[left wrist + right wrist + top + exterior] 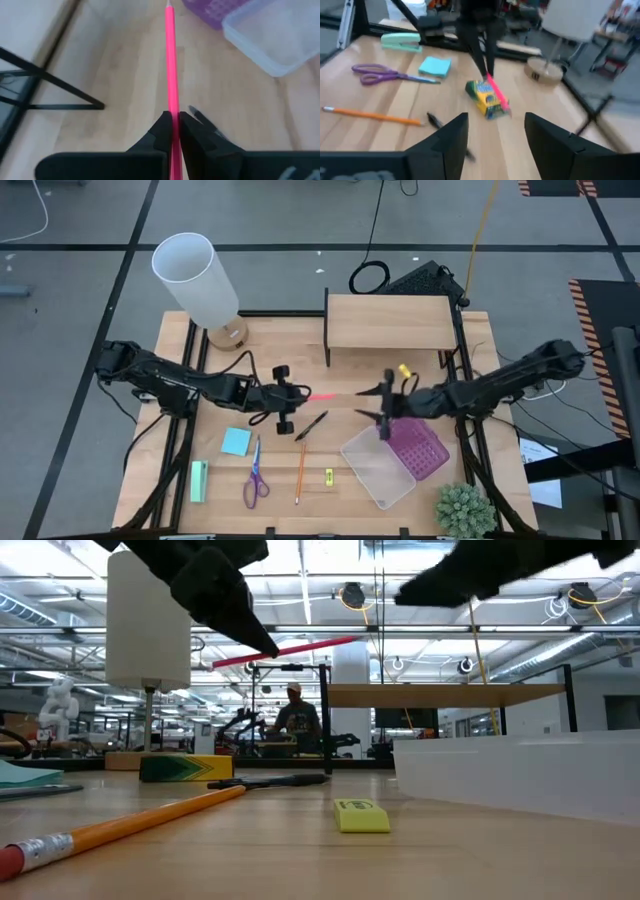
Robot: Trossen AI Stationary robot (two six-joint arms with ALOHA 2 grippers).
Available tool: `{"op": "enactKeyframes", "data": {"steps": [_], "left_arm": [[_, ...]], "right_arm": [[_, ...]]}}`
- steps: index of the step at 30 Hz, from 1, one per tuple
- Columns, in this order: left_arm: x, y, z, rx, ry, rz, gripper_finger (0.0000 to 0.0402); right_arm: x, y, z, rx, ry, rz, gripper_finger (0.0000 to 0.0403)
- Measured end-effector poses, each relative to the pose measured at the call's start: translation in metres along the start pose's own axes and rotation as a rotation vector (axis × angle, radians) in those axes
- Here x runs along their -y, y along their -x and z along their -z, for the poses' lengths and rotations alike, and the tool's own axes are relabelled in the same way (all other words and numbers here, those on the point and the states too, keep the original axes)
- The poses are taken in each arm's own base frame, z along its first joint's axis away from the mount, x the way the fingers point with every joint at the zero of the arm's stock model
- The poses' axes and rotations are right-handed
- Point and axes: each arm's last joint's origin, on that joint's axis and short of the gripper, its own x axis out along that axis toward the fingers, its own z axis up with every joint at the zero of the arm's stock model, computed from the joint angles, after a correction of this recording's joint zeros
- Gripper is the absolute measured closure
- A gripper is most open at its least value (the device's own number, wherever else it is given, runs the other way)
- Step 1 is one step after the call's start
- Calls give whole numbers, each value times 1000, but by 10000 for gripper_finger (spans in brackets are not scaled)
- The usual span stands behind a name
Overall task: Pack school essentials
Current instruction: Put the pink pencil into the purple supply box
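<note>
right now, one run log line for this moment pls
left gripper: shut on pink pen, lifted above table | right gripper: open, empty, facing it near clear bin | scissors, orange pencil: unpacked on table

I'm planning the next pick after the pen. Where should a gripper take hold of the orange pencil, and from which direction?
Probably mid-shaft, from straight above. The orange pencil lies flat on the table, running near to far, so fingers should close across it from its two long sides. The purple-handled scissors and tiny yellow piece flank it, each apart with bare wood between, so the middle looks free.
</note>
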Motion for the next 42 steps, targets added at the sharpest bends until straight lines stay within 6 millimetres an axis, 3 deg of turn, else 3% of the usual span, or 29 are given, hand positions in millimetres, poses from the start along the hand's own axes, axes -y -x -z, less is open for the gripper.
{"op": "enactKeyframes", "data": {"steps": [6,15,21,42], "left_arm": [[8,3,-1,16,-12,45,376],[17,5,-3,42,-26,91,376],[17,5,-5,58,-28,102,376],[21,2,-8,95,-39,133,376]], "right_arm": [[-23,-26,-4,-55,146,32,209],[-29,-45,2,-21,155,48,209],[-29,-49,7,-41,164,49,221],[-29,-50,1,26,130,-13,330]]}}
